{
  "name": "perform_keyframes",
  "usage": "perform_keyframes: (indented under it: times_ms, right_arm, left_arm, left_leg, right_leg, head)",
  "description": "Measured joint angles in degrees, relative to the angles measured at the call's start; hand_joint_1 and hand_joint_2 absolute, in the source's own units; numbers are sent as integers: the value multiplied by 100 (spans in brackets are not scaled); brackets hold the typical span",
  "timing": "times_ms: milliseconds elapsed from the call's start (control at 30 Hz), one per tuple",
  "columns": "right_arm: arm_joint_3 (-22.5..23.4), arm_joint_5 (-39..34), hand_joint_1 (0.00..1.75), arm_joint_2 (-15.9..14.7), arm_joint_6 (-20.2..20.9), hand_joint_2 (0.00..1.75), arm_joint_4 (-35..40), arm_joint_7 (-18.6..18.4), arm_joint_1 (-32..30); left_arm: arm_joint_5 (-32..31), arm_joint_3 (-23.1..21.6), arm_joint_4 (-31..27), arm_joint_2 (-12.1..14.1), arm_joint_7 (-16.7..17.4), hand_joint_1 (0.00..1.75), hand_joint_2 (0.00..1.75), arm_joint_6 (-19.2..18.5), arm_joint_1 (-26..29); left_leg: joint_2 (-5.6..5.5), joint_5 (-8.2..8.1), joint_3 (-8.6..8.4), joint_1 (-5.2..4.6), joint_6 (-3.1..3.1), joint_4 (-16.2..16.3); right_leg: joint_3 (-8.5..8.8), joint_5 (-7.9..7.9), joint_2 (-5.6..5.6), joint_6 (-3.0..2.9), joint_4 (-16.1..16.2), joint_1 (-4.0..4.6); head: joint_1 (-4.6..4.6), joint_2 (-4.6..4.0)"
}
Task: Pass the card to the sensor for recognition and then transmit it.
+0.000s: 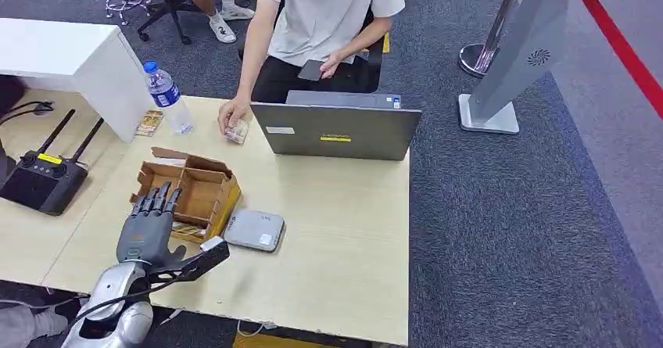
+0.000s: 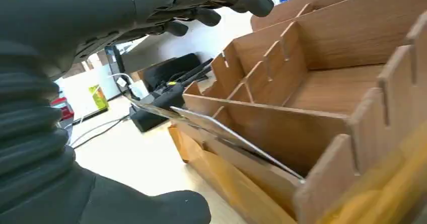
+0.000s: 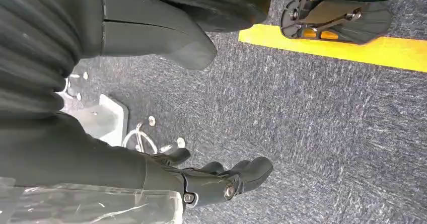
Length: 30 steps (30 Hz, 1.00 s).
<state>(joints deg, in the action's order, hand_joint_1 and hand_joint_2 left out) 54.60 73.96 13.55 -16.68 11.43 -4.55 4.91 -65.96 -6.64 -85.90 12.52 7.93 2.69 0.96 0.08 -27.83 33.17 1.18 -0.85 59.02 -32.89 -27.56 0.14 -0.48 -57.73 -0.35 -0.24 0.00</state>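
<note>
A wooden box [image 1: 195, 190] with several compartments stands on the pale table [image 1: 336, 238]. A thin card [image 2: 221, 132] leans in a front slot of the wooden box [image 2: 322, 88], sticking out over its edge. My left hand [image 1: 147, 227] hovers over the box's near left corner, fingers stretched forward and apart, thumb [image 2: 151, 211] below the card, holding nothing. The flat grey sensor [image 1: 255, 230] lies just right of the box. My right hand [image 3: 211, 181] hangs over the dark carpet, open and empty.
A grey laptop [image 1: 336, 131] stands at the table's far side. A seated person behind it rests a hand [image 1: 233, 117] on the table. A water bottle [image 1: 166, 96], a black remote controller [image 1: 43, 180] and a white block [image 1: 70, 55] lie to the left.
</note>
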Motion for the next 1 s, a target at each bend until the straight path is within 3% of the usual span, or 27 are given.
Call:
perform_keyframes:
  times_ms: [33, 833, 1000]
  right_arm:
    - [0, 2, 0, 0, 2, 175, 0, 0, 0]
    - [0, 4, 0, -2, 24, 175, 0, 2, 0]
    - [0, -9, 0, -2, 24, 175, 0, 7, 1]
  left_arm:
    - [2, 18, 0, 4, 0, 175, 175, 4, 5]
    - [140, 133, -140, -7, -214, 175, 175, 107, 108]
    - [54, 138, -221, -101, -479, 175, 175, 597, 128]
  left_leg:
    - [0, 0, 0, 0, 0, 0]
    - [1, 0, 0, 0, 0, 0]
    - [-1, 0, 0, 0, 0, 0]
  right_leg:
    - [0, 0, 0, 0, 0, 0]
    - [0, 0, 0, 0, 0, 0]
    - [0, 0, 0, 0, 0, 0]
  head:
    - [0, 0]
    - [0, 0]
    - [0, 0]
